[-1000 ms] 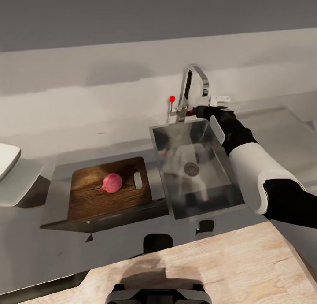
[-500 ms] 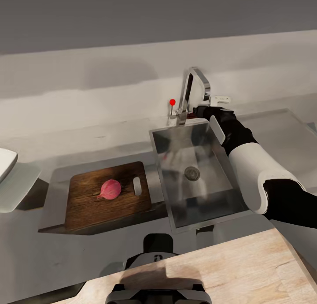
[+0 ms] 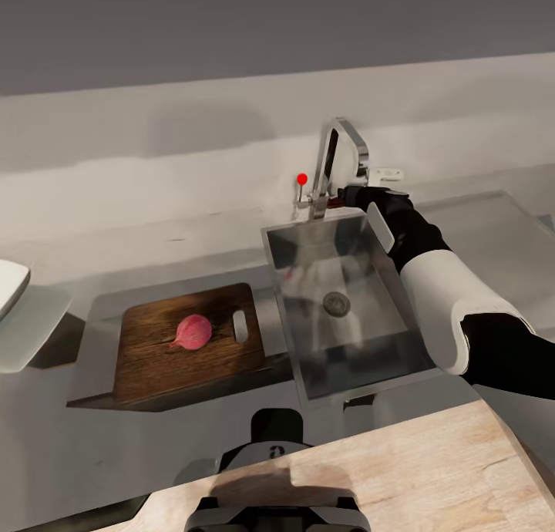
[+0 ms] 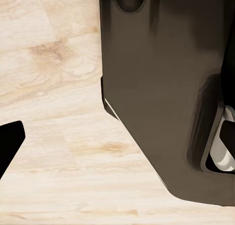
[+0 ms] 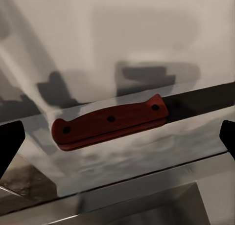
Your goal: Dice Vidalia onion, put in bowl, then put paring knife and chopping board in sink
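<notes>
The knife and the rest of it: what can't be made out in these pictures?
- Knife: in the right wrist view the handle shows, but I can't pick out the blade; in the head view the right tool and faucet hide it.
- Bowl: cut off by the head view's left edge.
- Right tool: open over the handle, not touching.
- Left tool: one dark fingertip at each side edge of the left wrist view; open.

Head camera looks down over sink [image 3: 339, 301]; right wrist close above paring knife [image 5: 110, 122]; left wrist faces wood.
</notes>
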You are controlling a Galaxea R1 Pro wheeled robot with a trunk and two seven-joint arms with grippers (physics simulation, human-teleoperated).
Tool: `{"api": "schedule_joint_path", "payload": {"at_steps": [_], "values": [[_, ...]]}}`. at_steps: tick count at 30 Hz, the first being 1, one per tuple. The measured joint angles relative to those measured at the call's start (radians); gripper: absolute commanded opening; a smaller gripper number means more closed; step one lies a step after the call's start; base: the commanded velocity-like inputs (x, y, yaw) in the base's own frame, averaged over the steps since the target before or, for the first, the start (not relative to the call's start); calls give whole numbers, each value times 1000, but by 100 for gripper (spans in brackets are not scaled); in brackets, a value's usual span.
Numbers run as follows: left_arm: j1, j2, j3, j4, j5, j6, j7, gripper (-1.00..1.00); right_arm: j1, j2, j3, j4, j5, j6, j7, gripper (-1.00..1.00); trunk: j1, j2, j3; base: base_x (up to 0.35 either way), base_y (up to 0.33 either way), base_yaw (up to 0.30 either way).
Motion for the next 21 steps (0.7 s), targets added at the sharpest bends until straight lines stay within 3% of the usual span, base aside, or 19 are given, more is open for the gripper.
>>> {"api": "schedule_joint_path", "payload": {"at_steps": [21], "values": [[21,-1,2,6,3,5,2,100,0,0,0,4,0,0,0,100,0,0,0,21,0,0]]}}
